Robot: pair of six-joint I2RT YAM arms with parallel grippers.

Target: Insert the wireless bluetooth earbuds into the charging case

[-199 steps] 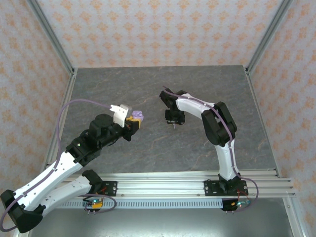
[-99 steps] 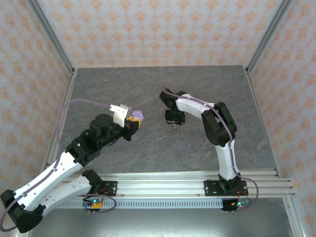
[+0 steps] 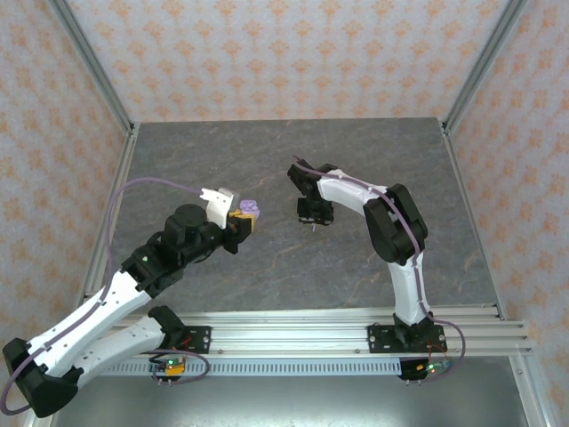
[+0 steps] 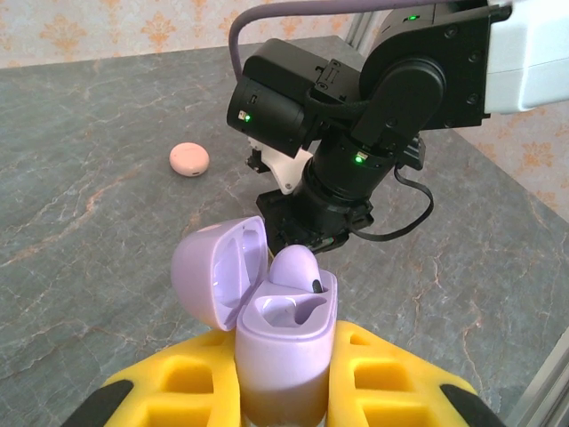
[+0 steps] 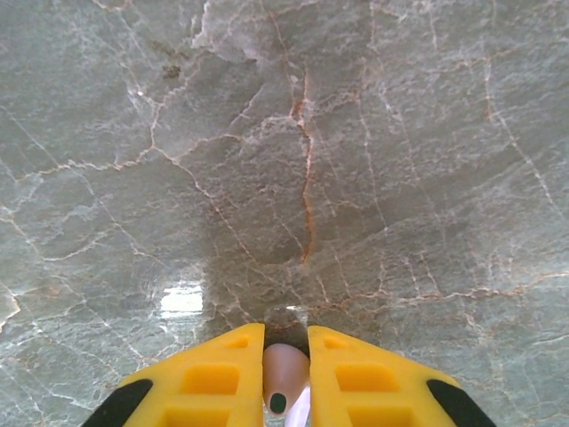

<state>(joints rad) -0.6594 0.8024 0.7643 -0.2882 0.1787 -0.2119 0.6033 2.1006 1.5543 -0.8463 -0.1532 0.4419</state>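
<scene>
Charging case [image 4: 283, 347], open with one lilac earbud [image 4: 295, 267] seated, was clamped in left gripper [image 4: 284, 378]; right gripper [image 5: 286, 345] pinched a second earbud [image 5: 284, 378], possibly lilac.

This is looking like a robotics lab cell. Metal posts [image 3: 94, 64] are framing patterned wall panels [image 3: 267, 53] that are boxing in a grey marbled table [image 3: 267, 169]. A left arm [image 3: 116, 298] and a right arm [image 3: 400, 240] are standing bolted to a slotted rail [image 3: 293, 336] at its near edge. A purple cable [image 3: 151, 183] is looping off one, and status lights [image 3: 433, 366] are glowing at the bases.
</scene>
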